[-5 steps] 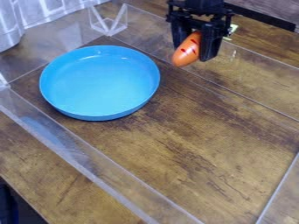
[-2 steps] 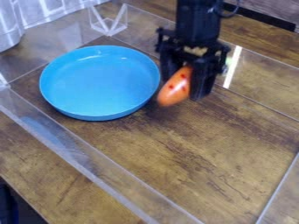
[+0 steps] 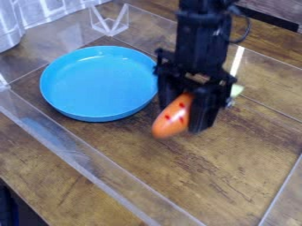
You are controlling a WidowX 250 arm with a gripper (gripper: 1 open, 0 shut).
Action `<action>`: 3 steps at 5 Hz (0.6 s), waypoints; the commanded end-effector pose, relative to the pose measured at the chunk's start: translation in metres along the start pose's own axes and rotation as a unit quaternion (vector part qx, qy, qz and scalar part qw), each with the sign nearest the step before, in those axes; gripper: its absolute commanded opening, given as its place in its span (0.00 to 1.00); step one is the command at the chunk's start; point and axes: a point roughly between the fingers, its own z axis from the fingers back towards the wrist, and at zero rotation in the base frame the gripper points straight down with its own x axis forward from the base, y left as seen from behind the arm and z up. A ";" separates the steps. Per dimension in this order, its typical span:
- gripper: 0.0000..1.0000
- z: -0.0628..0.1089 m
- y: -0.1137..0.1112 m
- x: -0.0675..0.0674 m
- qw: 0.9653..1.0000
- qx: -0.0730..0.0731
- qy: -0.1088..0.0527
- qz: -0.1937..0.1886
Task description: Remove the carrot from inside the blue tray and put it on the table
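The orange carrot [image 3: 172,117] hangs between the black fingers of my gripper [image 3: 184,113], which is shut on it. It is held over the dark wood table [image 3: 224,172], just right of the blue tray [image 3: 94,81] and outside its rim. The round tray sits at the upper left with nothing in it. The carrot's tip points down and left, close to the tabletop; whether it touches the surface I cannot tell.
A clear plastic sheet with raised edges covers the tabletop. A clear plastic stand [image 3: 109,16] sits at the back beyond the tray. The table's front edge drops off at the lower left corner.
The arm has come forward and down with the carrot, from the back of the table to a spot just right of the tray. The grip has stayed shut.
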 end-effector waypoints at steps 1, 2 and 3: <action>0.00 0.005 -0.013 -0.006 0.999 0.006 -0.031 -0.015; 0.00 -0.011 -0.015 -0.004 1.000 0.007 -0.019 -0.014; 0.00 -0.019 -0.016 -0.002 1.000 0.000 -0.007 -0.008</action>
